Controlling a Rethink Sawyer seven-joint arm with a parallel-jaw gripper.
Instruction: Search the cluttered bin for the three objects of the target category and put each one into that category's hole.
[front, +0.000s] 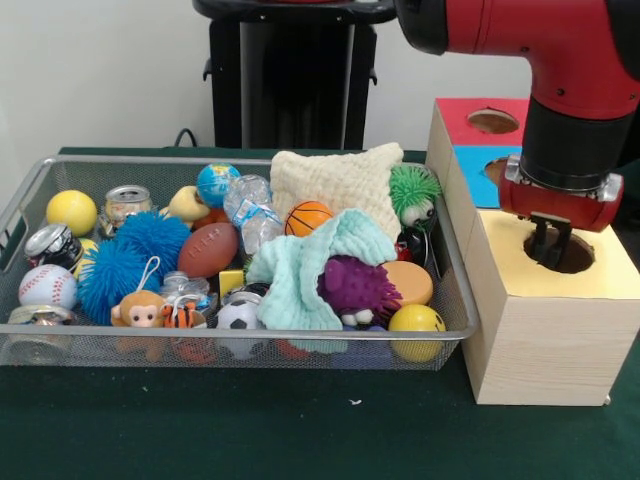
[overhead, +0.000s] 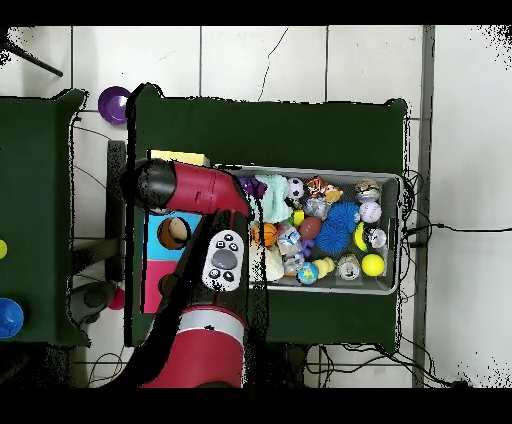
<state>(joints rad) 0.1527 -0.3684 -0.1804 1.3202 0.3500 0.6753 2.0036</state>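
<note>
My gripper (front: 548, 243) hangs right over the round hole (front: 562, 252) in the yellow top of the wooden box (front: 545, 345), its tip at the hole's mouth. I see nothing held below it. The box also has a blue section with a hole (front: 497, 170) and a red section with a hole (front: 493, 121). The wire bin (front: 30, 195) holds a football (front: 208, 249), basketball (front: 308, 216), soccer ball (front: 239, 316), baseball (front: 47, 286), yellow balls (front: 71, 211), blue spiky balls (front: 150, 238), a purple spiky toy (front: 356, 287) and a green one (front: 413, 190). In the overhead view the arm (overhead: 200, 190) hides the gripper.
A cream cloth (front: 340, 180) and a mint cloth (front: 300, 270) cover part of the bin's contents. Cans (front: 127, 203), a crumpled plastic bottle (front: 250, 205), a monkey figure (front: 138, 309) and an orange disc (front: 408, 281) also lie inside. A purple bowl (overhead: 113, 103) sits off the table.
</note>
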